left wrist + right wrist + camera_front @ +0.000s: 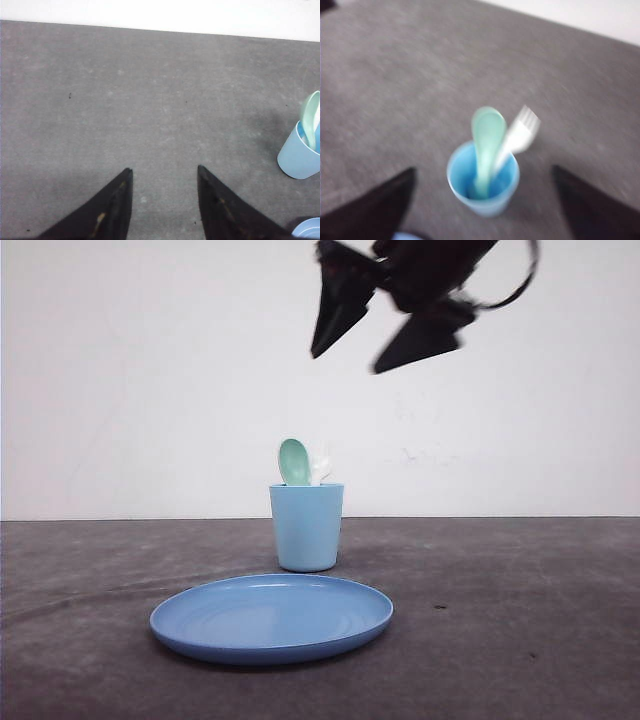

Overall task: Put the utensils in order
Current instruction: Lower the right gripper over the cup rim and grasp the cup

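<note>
A mint-green spoon (294,461) and a white fork (321,466) stand handle-down in the light blue cup (307,527), behind the round blue plate (272,616). My right gripper (347,362) hangs high above the cup, open and holding nothing. In the right wrist view the spoon (487,130) and fork (522,131) lean in the cup (485,200), which sits between the spread fingers of the right gripper (483,171); this view is blurred. My left gripper (164,170) is open over bare table, off to one side of the cup (298,155) and spoon (311,117).
The table is a dark grey mat (520,640) that ends at a white wall (150,390) behind the cup. A sliver of the plate (307,227) shows by my left finger.
</note>
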You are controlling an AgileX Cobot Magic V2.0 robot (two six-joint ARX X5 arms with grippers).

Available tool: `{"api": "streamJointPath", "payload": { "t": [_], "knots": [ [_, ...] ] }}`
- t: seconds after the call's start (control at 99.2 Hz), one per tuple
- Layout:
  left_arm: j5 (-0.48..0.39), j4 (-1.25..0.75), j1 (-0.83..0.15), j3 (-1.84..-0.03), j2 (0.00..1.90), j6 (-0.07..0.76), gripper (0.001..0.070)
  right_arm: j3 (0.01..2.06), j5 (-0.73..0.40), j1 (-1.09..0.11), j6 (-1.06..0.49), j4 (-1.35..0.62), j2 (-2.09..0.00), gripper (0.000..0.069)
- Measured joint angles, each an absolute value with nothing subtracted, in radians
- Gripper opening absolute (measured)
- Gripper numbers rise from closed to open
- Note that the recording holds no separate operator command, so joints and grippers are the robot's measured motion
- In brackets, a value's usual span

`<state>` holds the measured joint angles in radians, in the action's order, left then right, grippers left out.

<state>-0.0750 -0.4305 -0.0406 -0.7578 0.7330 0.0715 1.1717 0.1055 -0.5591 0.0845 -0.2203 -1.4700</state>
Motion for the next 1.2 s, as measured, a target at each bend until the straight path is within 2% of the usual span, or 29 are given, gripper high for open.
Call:
{"api": "streamJointPath", "payload": {
  "t": [0.03,0.151,0.232,0.504,0.897,1.199],
  "knots": [
    [-0.075,-0.43,-0.041,-0.758,0.733,0.072,0.0236,1.172,0.101,-0.554,0.087,-0.255,-1.459,0.0684],
    [-0.075,-0.43,-0.041,-0.758,0.733,0.072,0.0236,1.171,0.089,-0.542,0.092,-0.379,-1.446,0.0682],
    [-0.075,-0.431,-0.041,-0.758,0.733,0.072,0.0236,1.147,0.079,-0.543,0.093,-0.379,-1.447,0.0682],
    [-0.075,-0.43,-0.041,-0.758,0.733,0.072,0.0236,0.994,0.107,-0.544,0.094,-0.164,-1.504,0.0682],
    [-0.075,-0.431,-0.041,-0.758,0.733,0.072,0.0236,0.989,0.215,-0.546,0.095,0.177,-1.733,0.0682],
    [-0.075,-0.43,-0.041,-0.758,0.733,0.072,0.0236,1.099,0.242,-0.55,0.095,0.202,-1.873,0.0682]
  ]
}}
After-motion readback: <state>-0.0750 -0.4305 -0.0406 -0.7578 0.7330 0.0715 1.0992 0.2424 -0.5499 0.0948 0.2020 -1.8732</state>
